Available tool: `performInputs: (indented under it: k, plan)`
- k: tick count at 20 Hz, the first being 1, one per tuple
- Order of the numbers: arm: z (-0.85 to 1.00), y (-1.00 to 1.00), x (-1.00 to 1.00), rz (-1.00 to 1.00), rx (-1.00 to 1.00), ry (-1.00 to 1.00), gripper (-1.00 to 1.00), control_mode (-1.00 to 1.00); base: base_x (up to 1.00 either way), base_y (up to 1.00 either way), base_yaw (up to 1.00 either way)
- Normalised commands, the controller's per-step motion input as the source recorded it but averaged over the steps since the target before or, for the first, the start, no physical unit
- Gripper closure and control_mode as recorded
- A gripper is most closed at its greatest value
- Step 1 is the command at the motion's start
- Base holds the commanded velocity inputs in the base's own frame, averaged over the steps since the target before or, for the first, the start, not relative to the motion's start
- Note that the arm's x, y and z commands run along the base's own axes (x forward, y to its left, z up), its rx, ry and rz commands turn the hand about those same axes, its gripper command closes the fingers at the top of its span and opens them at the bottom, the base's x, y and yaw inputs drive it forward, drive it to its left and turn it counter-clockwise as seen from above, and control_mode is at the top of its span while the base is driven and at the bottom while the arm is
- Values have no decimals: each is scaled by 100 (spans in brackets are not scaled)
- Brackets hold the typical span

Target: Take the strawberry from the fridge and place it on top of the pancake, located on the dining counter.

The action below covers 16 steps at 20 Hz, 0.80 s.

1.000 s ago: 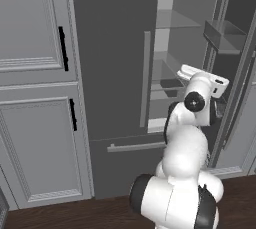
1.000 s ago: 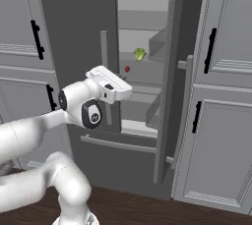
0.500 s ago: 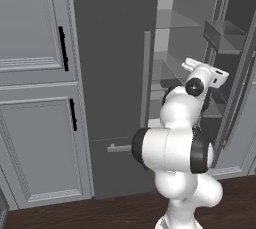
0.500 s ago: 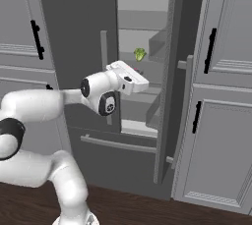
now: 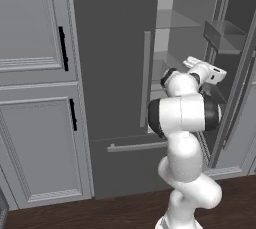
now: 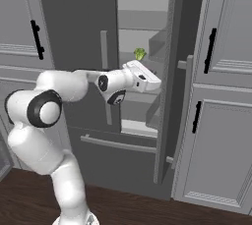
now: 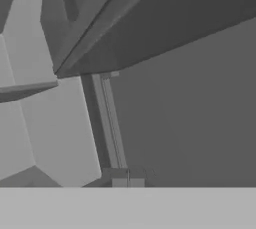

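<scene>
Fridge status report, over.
Claw shut, empty, reaching into the fridge. Right door open. Strawberry hidden; yellow-green item on shelf behind the hand.

A small yellow-green item (image 6: 140, 53) sits on a fridge shelf (image 6: 157, 65) in the upper middle of the right base view

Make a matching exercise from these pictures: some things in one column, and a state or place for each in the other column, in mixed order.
Things:
1. fridge
2. pincer
3. green item
4. cabinet handle

States or places:
A. black, on the light grey cabinet right of the fridge
B. on a shelf inside the fridge
C. right door swung open, left door closed
D. shut, at the open fridge compartment

Pairs: 1-C, 2-D, 3-B, 4-A
</scene>
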Motion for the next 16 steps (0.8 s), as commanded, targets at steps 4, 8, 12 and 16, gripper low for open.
performInputs:
  k: [4,8,12,16]
  plan:
    - [-21,-50,52,-2,2,0,100,-100,0,0,0]
    - [0,-94,6,-6,11,0,100,-100,0,0,0]
    - [-6,-100,0,-8,12,0,100,-100,0,0,0]
    - [-24,-100,-14,-7,9,-1,100,-100,0,0,0]
